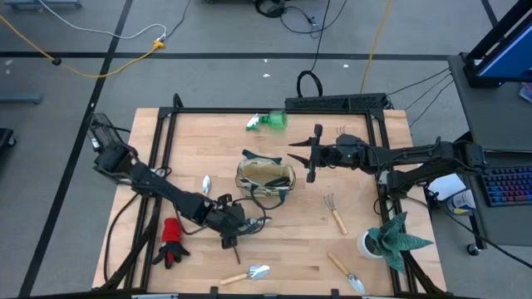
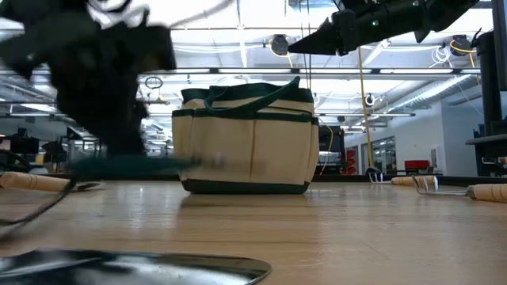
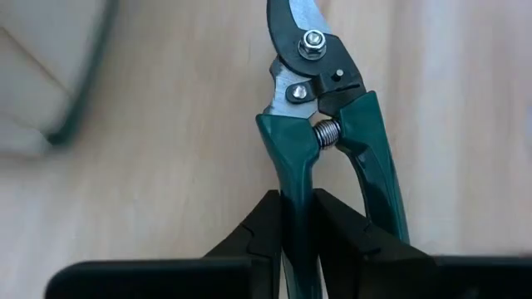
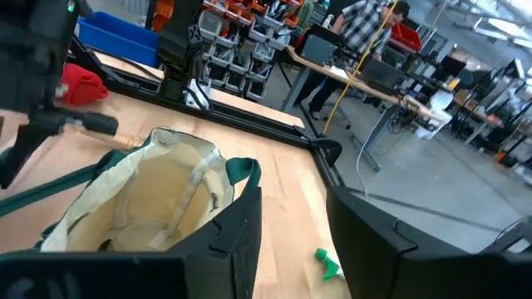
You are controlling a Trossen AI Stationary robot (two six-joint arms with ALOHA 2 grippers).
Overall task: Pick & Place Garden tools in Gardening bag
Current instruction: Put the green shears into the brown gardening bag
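Observation:
Pruning shears (image 3: 320, 124) with dark green handles and a steel spring lie between the fingers of my left gripper (image 3: 296, 218), which is shut on them near the table's middle front (image 1: 235, 224). The cream-and-green gardening bag (image 1: 266, 178) stands upright on its base just beyond, its mouth open. My right gripper (image 1: 298, 156) hovers open, level, high above the table to the right of the bag, which fills the lower left of its view (image 4: 150, 199). A red glove (image 1: 173, 242), a green spray bottle (image 1: 270, 122), trowels (image 1: 249, 272) and a fork-rake (image 1: 332, 212) lie flat on the table. My left gripper pinches one handle of the shears (image 3: 293, 195) between its two fingers (image 3: 259, 237), well below the spring. The other handle (image 3: 378, 183) stays outside the fingers. The fingers slant down from the table's left and cross the handle. In the low view the shears (image 2: 135, 165) look about level, just clear of the table.
A spiky potted plant (image 1: 391, 237) in a white pot stands at the front right. A second trowel (image 1: 345, 272) lies near the front edge and a third (image 1: 205, 183) left of the bag. A black frame (image 1: 274, 110) runs round the table. A person is at a desk far behind (image 4: 357, 33).

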